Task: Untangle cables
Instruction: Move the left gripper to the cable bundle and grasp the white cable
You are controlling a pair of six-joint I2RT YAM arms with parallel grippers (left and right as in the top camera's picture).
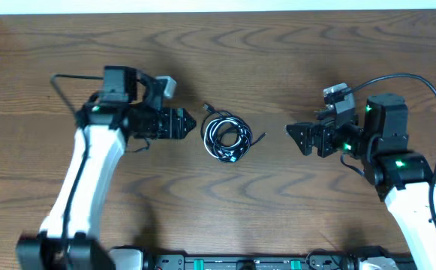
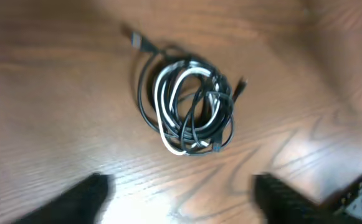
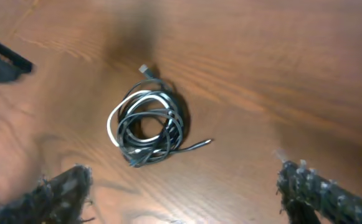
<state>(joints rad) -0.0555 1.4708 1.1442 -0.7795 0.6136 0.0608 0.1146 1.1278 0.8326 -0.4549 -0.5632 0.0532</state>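
the cables [image 1: 227, 137] lie on the table [image 1: 278, 60], between left fingers [image 1: 184, 118] and right fingers [image 1: 296, 132], touching neither.

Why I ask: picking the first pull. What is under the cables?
Only the table shows, through gaps in the cables and around them. Anything beneath the overlapping black and white strands is covered.

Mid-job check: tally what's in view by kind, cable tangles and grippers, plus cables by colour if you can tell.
cable tangle: 1
grippers: 2, the left gripper and the right gripper, both open
Total: 3
Inside the tangle: white cable: 1; black cables: too knotted to count.
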